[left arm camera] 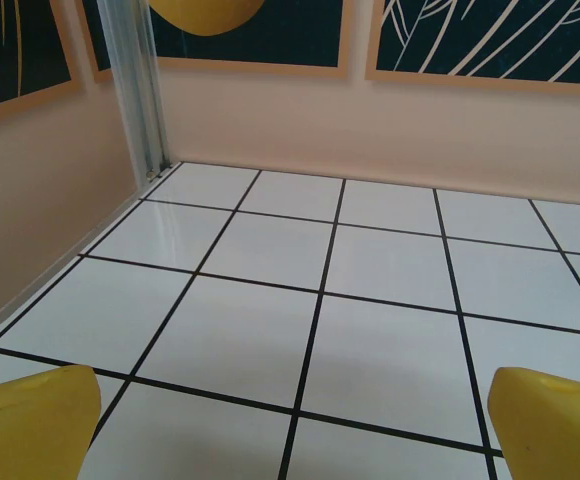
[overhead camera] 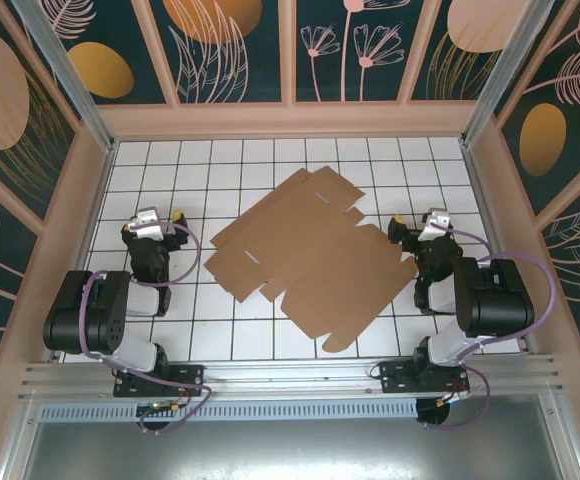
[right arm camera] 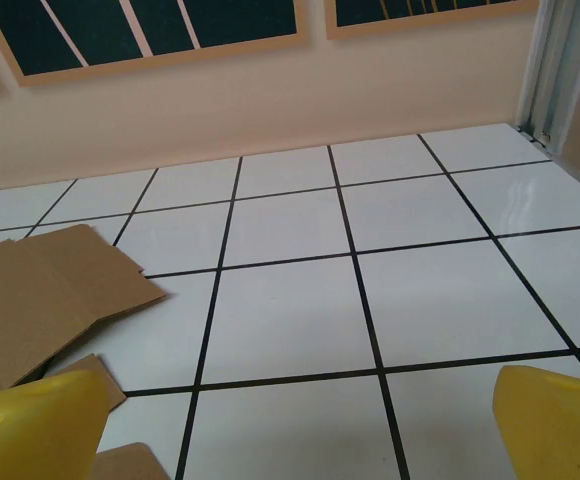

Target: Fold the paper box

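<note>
The paper box [overhead camera: 310, 255] is a flat, unfolded brown cardboard sheet with flaps and slots, lying diagonally on the middle of the white gridded table [overhead camera: 230, 165]. My left gripper [overhead camera: 155, 215] rests to the left of the sheet, apart from it. In the left wrist view the left gripper [left arm camera: 292, 430] stands open, its yellow fingertips [left arm camera: 30, 425] wide over bare tiles. My right gripper [overhead camera: 420, 222] sits just right of the sheet's right flaps. In the right wrist view the right gripper [right arm camera: 298, 430] is open, with flaps of the paper box [right arm camera: 40, 290] lying flat at the left.
Beige walls with dark floral panels enclose the table on three sides [overhead camera: 290, 118]. Aluminium posts stand in the far corners [left arm camera: 140, 90], [right arm camera: 560, 60]. A metal rail [overhead camera: 290, 375] carries both arm bases along the near edge.
</note>
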